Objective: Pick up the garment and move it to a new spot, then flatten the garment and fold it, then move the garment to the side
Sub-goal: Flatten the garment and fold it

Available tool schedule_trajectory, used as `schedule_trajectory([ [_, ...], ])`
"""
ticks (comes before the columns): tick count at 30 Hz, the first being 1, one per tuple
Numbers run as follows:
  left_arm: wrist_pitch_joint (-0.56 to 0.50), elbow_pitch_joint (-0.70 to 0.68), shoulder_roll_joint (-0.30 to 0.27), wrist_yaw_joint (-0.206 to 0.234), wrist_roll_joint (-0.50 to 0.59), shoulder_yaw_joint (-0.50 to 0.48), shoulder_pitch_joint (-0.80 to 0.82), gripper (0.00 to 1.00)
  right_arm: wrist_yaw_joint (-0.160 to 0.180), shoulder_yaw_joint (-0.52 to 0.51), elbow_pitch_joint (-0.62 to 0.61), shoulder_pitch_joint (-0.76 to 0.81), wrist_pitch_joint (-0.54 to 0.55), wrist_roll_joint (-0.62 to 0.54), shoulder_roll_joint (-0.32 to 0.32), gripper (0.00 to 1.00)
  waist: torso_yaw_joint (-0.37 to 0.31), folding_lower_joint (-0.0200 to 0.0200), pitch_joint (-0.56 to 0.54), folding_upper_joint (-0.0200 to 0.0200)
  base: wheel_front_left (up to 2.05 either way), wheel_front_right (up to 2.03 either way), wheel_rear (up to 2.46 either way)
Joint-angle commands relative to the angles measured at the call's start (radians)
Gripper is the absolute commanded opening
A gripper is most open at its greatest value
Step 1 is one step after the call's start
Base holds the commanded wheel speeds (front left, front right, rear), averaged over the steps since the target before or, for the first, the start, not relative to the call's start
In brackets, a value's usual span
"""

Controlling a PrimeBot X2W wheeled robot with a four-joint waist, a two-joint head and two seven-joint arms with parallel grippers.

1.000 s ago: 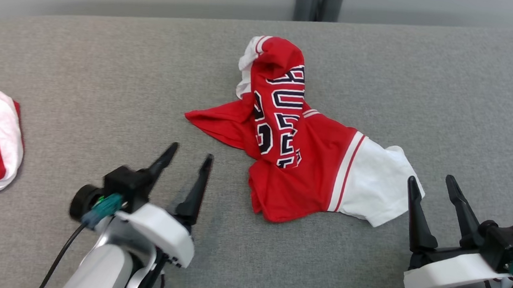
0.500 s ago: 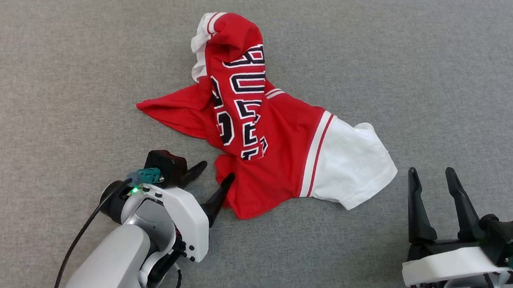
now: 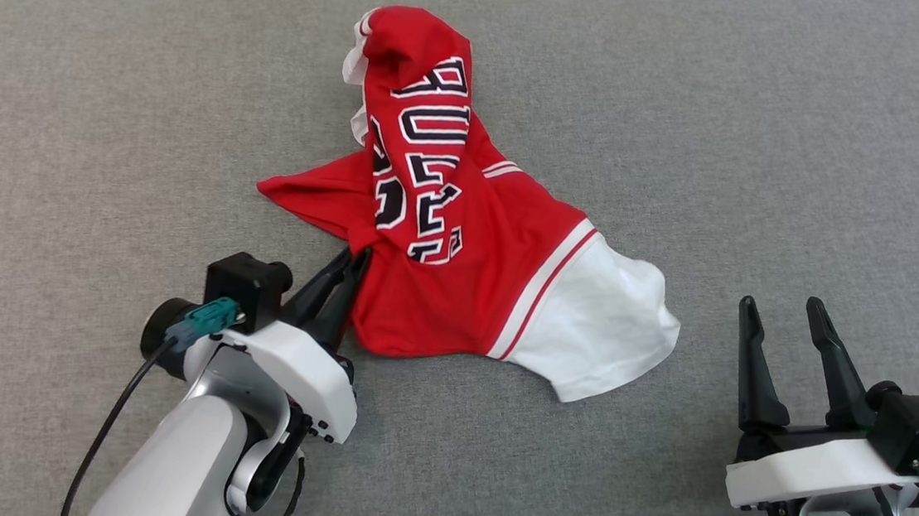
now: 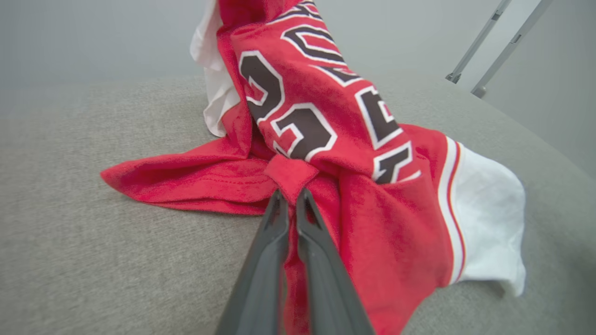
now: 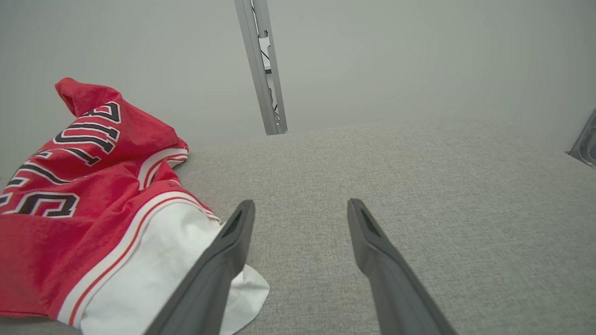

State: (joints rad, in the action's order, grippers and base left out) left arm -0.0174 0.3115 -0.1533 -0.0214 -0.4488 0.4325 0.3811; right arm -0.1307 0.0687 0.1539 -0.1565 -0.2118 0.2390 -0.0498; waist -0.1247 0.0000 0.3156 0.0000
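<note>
Near the middle of the grey surface [image 3: 104, 135], a little toward its far edge, the garment [image 3: 465, 292] lies crumpled in the head view. It is red cloth with dark lettering, with a hump [image 3: 411, 46] standing up at the far end and a white panel [image 3: 594, 336] trailing toward the right edge. The left gripper [image 3: 349, 262] sits at the garment's near left border, its two fingers drawn together on the red cloth. The right gripper [image 3: 780, 306] stands by the front right corner, spread wide and holding nothing, apart from the white panel.

From the left wrist view, the dark fingers [image 4: 274, 218] meet almost tip to tip around a small red fold [image 4: 291, 173] of the garment, which bulges just past the tips.

From the right wrist view, the jaws gape over bare grey surface. The white panel [image 5: 153, 260] lies just beside one finger, not between the two.

The step in hand looks like the flattening, tugging the garment by one edge to spread it. The pinch seems shallow, taking one fold only, so the next move calls for a short tug that spreads the cloth on the surface before the gripper lets go. The open right gripper is free to help with spreading.
</note>
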Motion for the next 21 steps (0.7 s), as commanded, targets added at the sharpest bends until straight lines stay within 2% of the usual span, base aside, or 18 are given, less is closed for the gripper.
schedule_trajectory([
  [1, 0.017, -0.04, -0.011, 0.02, 0.013, -0.012, -0.018, 0.0, 0.0, -0.007, 0.003, -0.009, -0.006, 0.003, -0.003, 1.0, 0.008, 0.0, -0.006, 0.0, 0.0, 0.0, 0.0],
  [13, 0.027, -0.43, -0.082, 0.185, 0.07, -0.073, -0.206, 0.0, 0.0, -0.017, 0.003, 0.013, -0.002, 0.009, -0.004, 1.0, 0.058, 0.0, -0.037, 0.0, 0.0, 0.0, 0.0],
  [18, 0.014, -0.518, -0.118, 0.249, 0.094, -0.112, -0.279, 0.0, 0.0, -0.026, -0.002, 0.016, 0.008, 0.002, -0.004, 1.0, 0.087, 0.0, -0.043, 0.0, 0.0, 0.0, 0.0],
  [21, 0.006, -0.538, -0.127, 0.269, 0.092, -0.128, -0.305, 0.0, 0.0, -0.026, -0.007, 0.013, 0.012, 0.0, -0.004, 1.0, 0.095, 0.0, -0.041, 0.0, 0.0, 0.0, 0.0],
])
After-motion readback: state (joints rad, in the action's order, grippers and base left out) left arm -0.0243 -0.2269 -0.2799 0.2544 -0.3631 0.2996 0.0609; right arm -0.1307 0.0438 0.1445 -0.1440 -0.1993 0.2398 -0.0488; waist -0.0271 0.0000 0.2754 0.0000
